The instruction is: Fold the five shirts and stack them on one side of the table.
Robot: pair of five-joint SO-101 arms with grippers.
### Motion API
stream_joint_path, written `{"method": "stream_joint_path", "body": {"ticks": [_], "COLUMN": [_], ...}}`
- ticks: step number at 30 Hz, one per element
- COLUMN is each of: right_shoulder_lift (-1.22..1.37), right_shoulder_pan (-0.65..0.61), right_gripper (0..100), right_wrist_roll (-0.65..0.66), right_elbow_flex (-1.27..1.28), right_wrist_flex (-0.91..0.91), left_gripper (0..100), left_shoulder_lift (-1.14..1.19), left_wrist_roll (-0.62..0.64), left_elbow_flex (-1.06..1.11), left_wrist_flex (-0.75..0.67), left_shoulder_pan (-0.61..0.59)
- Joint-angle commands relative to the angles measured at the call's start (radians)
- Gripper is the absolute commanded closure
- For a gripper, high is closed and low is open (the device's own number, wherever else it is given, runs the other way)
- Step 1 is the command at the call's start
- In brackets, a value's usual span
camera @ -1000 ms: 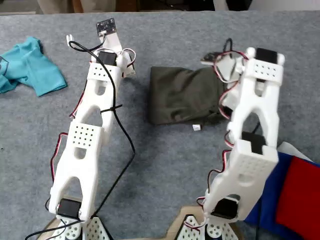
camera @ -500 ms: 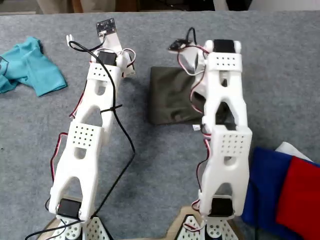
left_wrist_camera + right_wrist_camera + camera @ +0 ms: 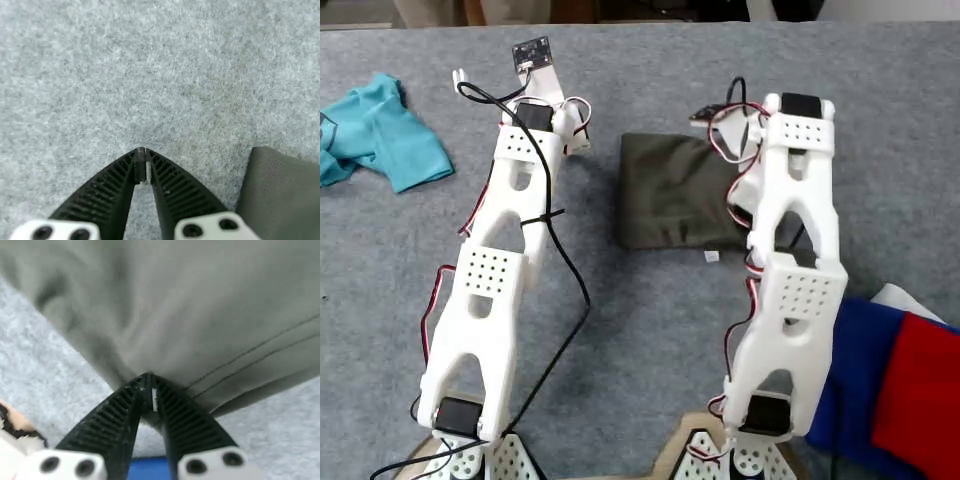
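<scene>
A folded olive shirt (image 3: 675, 195) lies at the table's centre. My right arm (image 3: 792, 170) stretches over its right part. In the right wrist view my right gripper (image 3: 148, 384) is shut, its tips resting at the olive shirt's (image 3: 200, 305) stitched edge; no fabric shows between the fingers. My left gripper (image 3: 141, 154) is shut over bare grey carpet, just left of the olive shirt's corner (image 3: 282, 192). A crumpled teal shirt (image 3: 385, 135) lies at the far left. A blue shirt (image 3: 860, 370) and a red shirt (image 3: 925, 400) are piled at the near right.
The table (image 3: 650, 330) is covered in grey carpet. A white cloth edge (image 3: 895, 295) peeks from under the blue shirt. A small white tag (image 3: 712, 256) lies at the olive shirt's near edge. A black cable (image 3: 565, 260) hangs along the left arm.
The right arm swung left across the olive shirt, then back partway to the right. The shirt's right side is now partly hidden under the arm. The left arm stayed still.
</scene>
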Motion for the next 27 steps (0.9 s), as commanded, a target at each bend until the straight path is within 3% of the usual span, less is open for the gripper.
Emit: {"method": "stream_joint_path", "body": {"ticks": [1,9,15,21,27], "right_shoulder_lift": [-0.096,-0.047,-0.099,-0.064,0.124], "right_shoulder_pan": [0.050,0.074,0.007,0.019,0.024], "right_gripper": [99.3,99.3,99.2,99.0,99.0], "right_wrist_roll": [-0.003,0.017,-0.075,-0.130,-0.143], "right_elbow_flex": [0.044,0.091,-0.240,-0.495,-0.504], "right_wrist_flex": [-0.020,-0.278,-0.186,-0.091,-0.215], "left_gripper": [98,98,98,98,98], "left_shoulder_lift": [-0.016,-0.018,-0.051,-0.058,-0.007], "left_wrist_roll": [-0.006,-0.006,-0.006,-0.002,0.061], "left_elbow_flex": [-0.049,-0.049,-0.181,-0.318,-0.215], "left_wrist_flex": [0.003,0.003,0.120,0.242,0.146], "left_shoulder_pan": [0.002,0.009,0.098,0.218,0.279]}}
